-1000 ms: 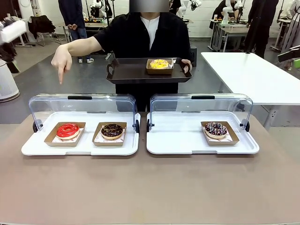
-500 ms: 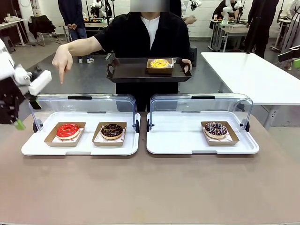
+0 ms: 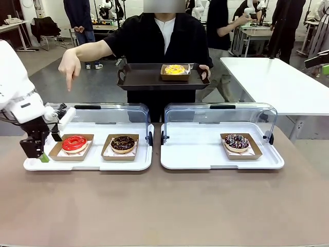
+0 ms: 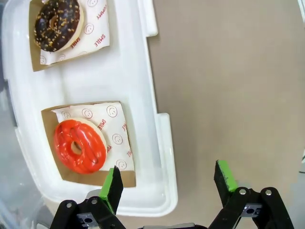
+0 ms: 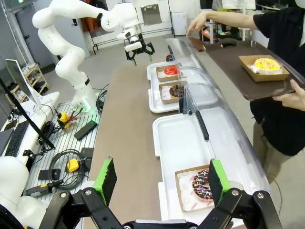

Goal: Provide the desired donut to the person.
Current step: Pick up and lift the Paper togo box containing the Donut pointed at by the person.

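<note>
Hanging my left claw [image 4: 169, 181] fingers-down over the white tray's [image 4: 133, 62] edge, spread wide and empty, just beside the red donut [image 4: 79, 146] in its cardboard holder [image 4: 46, 138]. The person's hand [image 3: 68, 66] points downward. My right claw [image 5: 161, 180] gapes too.

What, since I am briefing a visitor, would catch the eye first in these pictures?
The person across the table holds a dark tray with a yellow donut on it and points one hand down, roughly toward the red donut. That donut sits in the left white tray, its clear lid open, and the left gripper, open, hovers low at that tray's outer end beside it.
</note>
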Tool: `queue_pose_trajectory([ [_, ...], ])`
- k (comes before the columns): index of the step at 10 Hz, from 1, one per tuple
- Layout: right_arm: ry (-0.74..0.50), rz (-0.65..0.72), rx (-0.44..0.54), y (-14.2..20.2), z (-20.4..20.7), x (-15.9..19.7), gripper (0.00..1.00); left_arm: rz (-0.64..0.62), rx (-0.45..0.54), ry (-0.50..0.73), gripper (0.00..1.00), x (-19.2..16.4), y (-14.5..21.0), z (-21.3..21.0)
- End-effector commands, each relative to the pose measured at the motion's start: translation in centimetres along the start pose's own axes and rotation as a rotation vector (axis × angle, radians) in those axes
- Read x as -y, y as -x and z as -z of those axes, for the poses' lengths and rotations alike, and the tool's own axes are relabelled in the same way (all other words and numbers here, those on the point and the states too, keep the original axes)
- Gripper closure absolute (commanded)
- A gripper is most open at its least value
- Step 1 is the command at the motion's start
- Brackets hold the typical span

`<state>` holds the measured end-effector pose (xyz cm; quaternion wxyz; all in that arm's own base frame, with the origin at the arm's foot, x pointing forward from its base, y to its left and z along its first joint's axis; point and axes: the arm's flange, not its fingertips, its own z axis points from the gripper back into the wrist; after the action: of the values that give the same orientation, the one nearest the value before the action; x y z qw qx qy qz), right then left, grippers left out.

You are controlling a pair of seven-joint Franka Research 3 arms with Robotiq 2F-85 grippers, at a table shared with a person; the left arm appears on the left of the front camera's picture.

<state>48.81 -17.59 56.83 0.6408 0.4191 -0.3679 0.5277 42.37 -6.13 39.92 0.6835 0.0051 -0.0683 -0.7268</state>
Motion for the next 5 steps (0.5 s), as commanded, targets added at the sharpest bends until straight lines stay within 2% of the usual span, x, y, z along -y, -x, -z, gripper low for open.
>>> queue_pose_trajectory([
  [1,-0.003,0.001,0.002,0.1,0.1,0.0,0.0,-0.016,0.03,0.007,0.0,-1.9,-0.6,0.8],
  [3,-0.003,0.001,0.002,0.1,0.1,0.0,0.0,-0.025,0.07,0.035,0.0,-2.3,-0.2,0.2],
  [4,-0.003,0.001,0.002,0.1,0.1,0.0,0.0,-0.014,0.008,0.019,0.0,-1.6,-0.2,1.5],
  [5,-0.003,0.001,0.002,0.1,0.1,0.0,0.0,-0.014,0.008,0.019,0.0,-1.6,-0.2,1.5],
])
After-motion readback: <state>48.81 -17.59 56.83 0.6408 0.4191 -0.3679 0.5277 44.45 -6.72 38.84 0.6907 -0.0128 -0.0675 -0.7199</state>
